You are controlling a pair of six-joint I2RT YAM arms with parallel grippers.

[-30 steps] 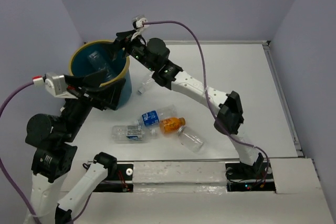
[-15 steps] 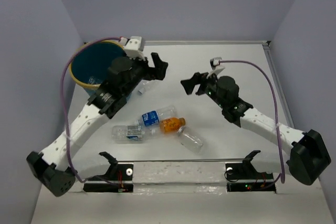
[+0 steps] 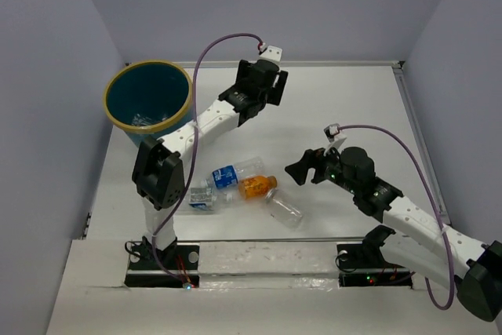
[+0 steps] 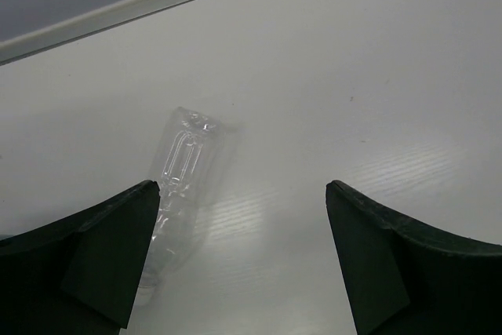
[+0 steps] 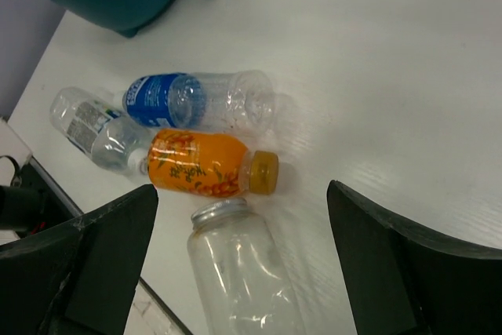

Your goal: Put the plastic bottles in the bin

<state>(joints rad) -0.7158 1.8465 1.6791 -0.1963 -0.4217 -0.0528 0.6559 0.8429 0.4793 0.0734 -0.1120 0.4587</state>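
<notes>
Right claw (image 3: 302, 169) gapes wide and empty, just right of the orange bottle (image 3: 255, 187), its capped end pointing clawward; left claw (image 4: 241, 190), also wide, sits farther off.

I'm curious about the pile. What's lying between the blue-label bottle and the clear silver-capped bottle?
The orange bottle, lying on its side; the right wrist view shows it clearly.

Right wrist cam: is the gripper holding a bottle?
No, the right gripper stands wide open with nothing in it, and the orange bottle lies on the table below it.
</notes>
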